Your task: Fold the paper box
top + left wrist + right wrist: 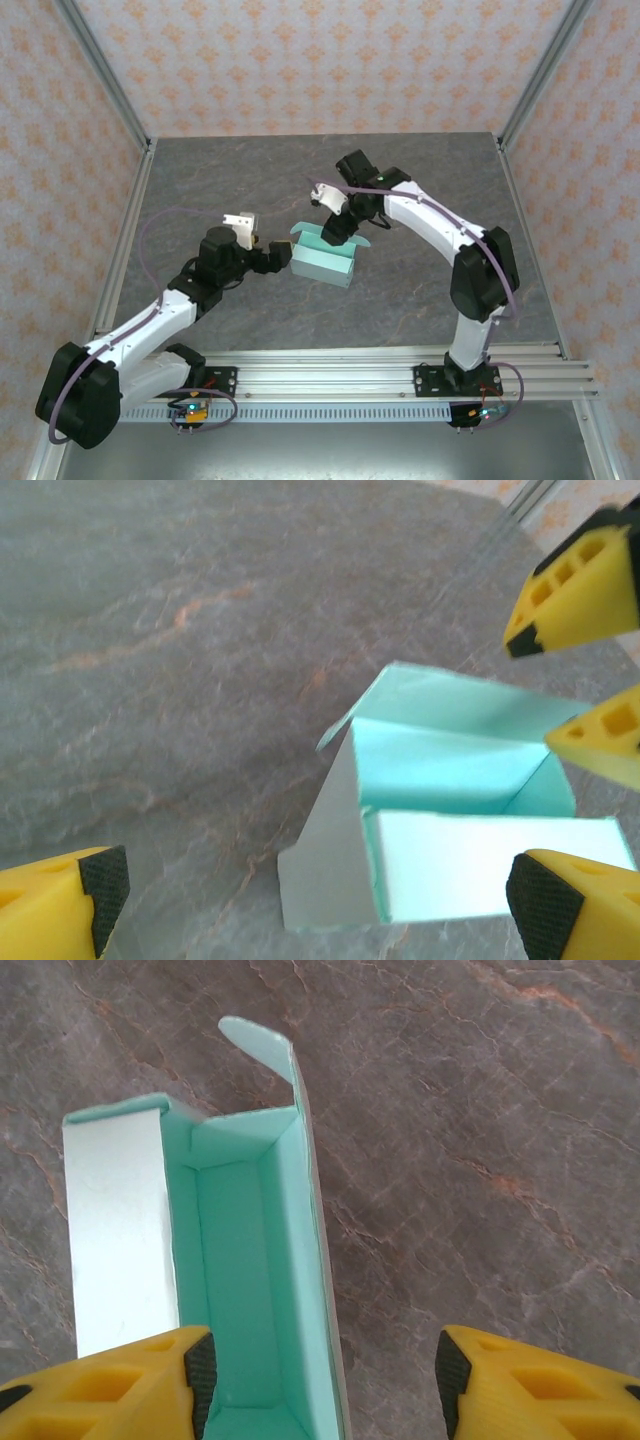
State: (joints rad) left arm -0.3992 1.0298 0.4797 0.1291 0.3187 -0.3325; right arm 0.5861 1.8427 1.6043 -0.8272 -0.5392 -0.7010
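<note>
The paper box (pixel 322 259) is a pale mint-blue rectangular box standing on the table's middle with its top open. In the right wrist view the paper box (pixel 235 1260) shows a teal inside and a rounded tab at its far end. My right gripper (pixel 322 1375) is open above it. One finger (pixel 197 1370) is over the hollow and the other is outside, and the long side wall runs between them untouched. My left gripper (pixel 320 910) is open at the box's left end, where a side flap (pixel 335 860) stands out. Neither gripper holds anything.
The table (pixel 230 180) is dark grey marbled stone. An aluminium rail (pixel 330 365) carrying both arm bases runs along the near edge. Metal frame posts and patterned walls close the left, right and back sides.
</note>
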